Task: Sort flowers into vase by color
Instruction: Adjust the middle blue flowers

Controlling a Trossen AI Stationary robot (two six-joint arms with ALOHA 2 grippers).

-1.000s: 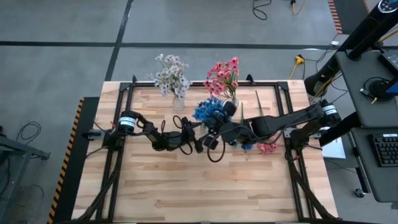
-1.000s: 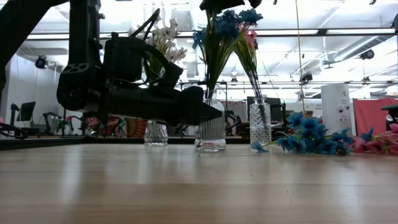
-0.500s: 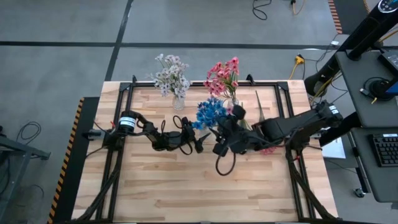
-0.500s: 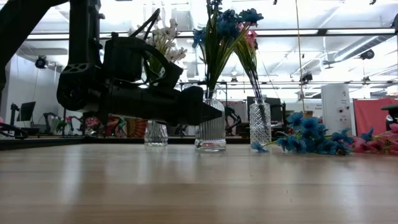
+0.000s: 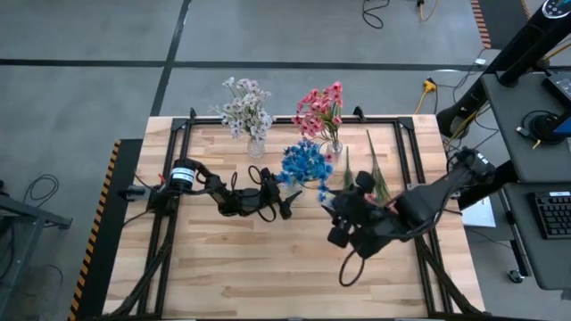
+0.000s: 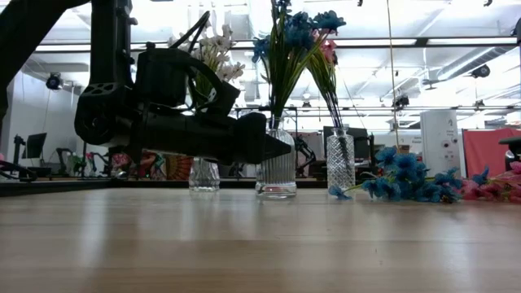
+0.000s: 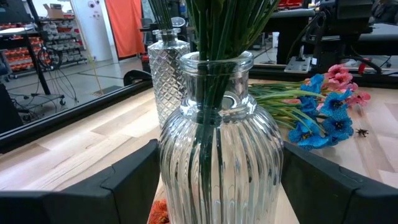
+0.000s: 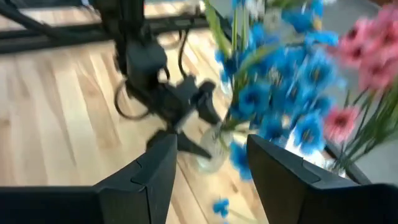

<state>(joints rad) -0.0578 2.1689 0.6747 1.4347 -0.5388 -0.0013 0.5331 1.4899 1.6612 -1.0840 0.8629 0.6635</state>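
A ribbed glass vase [image 7: 221,162] with blue flowers [image 5: 305,163] stands mid-table, and my left gripper [image 7: 221,155] is shut on it. The white flowers [image 5: 247,109] stand in a vase [image 6: 203,175] at the far edge. The pink flowers [image 5: 321,107] stand in a cut-glass vase [image 6: 340,161] beside it. Loose blue flowers [image 6: 403,179] and pink flowers [image 6: 496,189] lie flat on the table to the right. My right gripper [image 8: 208,165] hangs open and empty in the air, near and right of the ribbed vase. My left gripper has the ribbed vase's belly [image 7: 171,168] between its two fingers [image 7: 130,180], one on each side wall. The fingers come level from the table's left. The vase stands upright with its base on the table.
My right arm [image 5: 428,201] reaches over the loose flowers, whose green stems [image 5: 373,169] point toward the far edge. Black frame rails [image 5: 169,160] run along the table's left, right and far sides. Bare wood [image 5: 268,267] fills the near half.
My right gripper has pulled away from above the blue flowers in the ribbed vase, going toward the table's near right and up, turning as it goes. The blue flowers stay standing in the vase.
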